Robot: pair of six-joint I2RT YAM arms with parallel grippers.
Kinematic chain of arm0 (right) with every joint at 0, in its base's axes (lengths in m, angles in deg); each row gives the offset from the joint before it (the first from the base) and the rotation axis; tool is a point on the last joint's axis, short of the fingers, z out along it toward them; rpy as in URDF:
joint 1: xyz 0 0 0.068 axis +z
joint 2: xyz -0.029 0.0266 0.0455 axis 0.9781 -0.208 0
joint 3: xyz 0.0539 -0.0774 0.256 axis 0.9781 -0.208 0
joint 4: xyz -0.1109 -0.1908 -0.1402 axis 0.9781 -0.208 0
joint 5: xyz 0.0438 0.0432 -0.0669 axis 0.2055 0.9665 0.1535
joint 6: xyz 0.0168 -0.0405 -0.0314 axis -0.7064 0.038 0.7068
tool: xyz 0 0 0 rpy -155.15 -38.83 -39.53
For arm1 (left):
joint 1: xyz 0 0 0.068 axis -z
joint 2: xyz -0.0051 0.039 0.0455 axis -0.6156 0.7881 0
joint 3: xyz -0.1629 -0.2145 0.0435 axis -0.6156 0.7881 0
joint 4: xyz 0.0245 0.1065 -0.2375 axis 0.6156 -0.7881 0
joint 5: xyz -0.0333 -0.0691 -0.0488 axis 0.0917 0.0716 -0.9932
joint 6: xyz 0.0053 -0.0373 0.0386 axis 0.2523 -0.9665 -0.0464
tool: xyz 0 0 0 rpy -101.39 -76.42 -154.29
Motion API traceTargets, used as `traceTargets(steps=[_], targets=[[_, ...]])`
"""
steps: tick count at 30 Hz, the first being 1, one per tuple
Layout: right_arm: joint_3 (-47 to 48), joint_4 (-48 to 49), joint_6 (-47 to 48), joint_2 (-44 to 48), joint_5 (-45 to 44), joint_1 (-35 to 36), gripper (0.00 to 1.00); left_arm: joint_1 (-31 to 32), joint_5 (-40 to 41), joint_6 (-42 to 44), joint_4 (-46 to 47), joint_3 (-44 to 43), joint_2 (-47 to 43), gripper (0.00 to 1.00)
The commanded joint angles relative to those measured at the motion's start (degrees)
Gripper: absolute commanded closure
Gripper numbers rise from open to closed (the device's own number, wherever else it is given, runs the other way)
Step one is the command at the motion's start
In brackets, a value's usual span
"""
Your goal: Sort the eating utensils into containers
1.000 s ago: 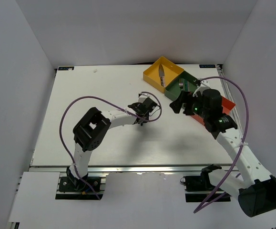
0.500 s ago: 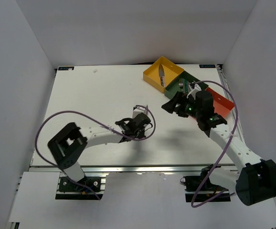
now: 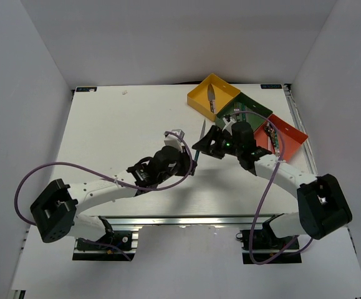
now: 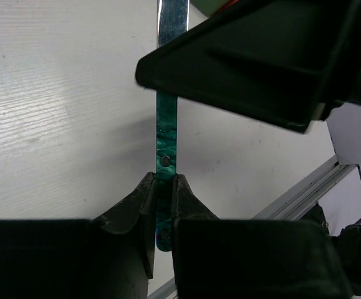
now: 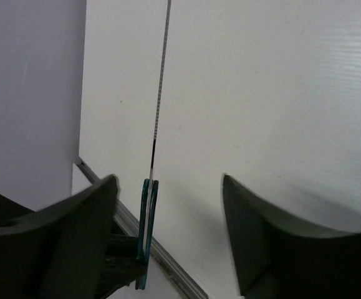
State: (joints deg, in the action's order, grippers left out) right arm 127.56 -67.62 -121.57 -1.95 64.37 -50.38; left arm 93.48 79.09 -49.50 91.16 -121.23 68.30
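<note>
My left gripper is shut on the teal handle of a knife and holds it above the table, blade pointing toward the trays. The left wrist view shows the handle clamped in my left gripper. My right gripper is open around the knife. In the right wrist view the knife stands edge-on between the fingers of my right gripper, close to the left finger. The yellow tray holds a cake server. The green tray and red tray hold several utensils.
The three joined trays sit at the table's far right corner. Purple cables loop over both arms. The metal rail runs along the table's near edge. White walls close in the left, far and right sides.
My left arm has swung nearer and upward with the knife in its grip. My right arm has left the trays and moved left, its open jaws now on either side of the knife.
</note>
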Motion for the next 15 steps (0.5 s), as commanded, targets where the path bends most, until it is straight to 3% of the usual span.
traceTargets(steps=[1,2,4,5,6,7,8,10,15], targets=[[1.32,6.55,-2.87,-1.3,2.03,2.26,0.34,0.15,-1.26,-0.59,4.21,0.91,-3.68,1.0],[1.06,7.94,-2.96,-1.56,2.38,2.61,0.43,0.15,-1.18,-0.33,4.39,0.91,-3.95,1.0],[0.44,9.27,-3.4,-2.18,3.17,2.97,0.95,0.15,-0.91,-0.06,4.39,0.73,-4.3,1.0],[0.61,9.36,-3.31,-2.27,2.82,2.97,1.0,0.15,-0.48,0.2,3.78,0.38,-4.21,0.92],[0.88,8.41,-2.35,-2.09,1.78,2.88,1.0,0.15,1.44,0.29,1.34,-0.84,-4.13,0.46],[2.44,7.44,-1.3,-2.09,1.24,2.71,1.0,0.15,2.68,0.29,-0.6,-1.63,-4.13,0.2],[3.85,4.21,0.28,-2.88,-0.15,2.45,1.0,0.15,6.09,0.03,-5.75,-3.56,-4.21,0.03],[8.15,-0.37,7.03,-4.81,-2.53,0.95,1.0,0.15,9.36,0.03,-11.22,-5.67,-5.0,0.02],[32.13,-13.2,21.45,-20.7,-7.97,-6.06,1.0,0.15,18.33,3.01,-33.37,-12.44,-9.83,0.02]])
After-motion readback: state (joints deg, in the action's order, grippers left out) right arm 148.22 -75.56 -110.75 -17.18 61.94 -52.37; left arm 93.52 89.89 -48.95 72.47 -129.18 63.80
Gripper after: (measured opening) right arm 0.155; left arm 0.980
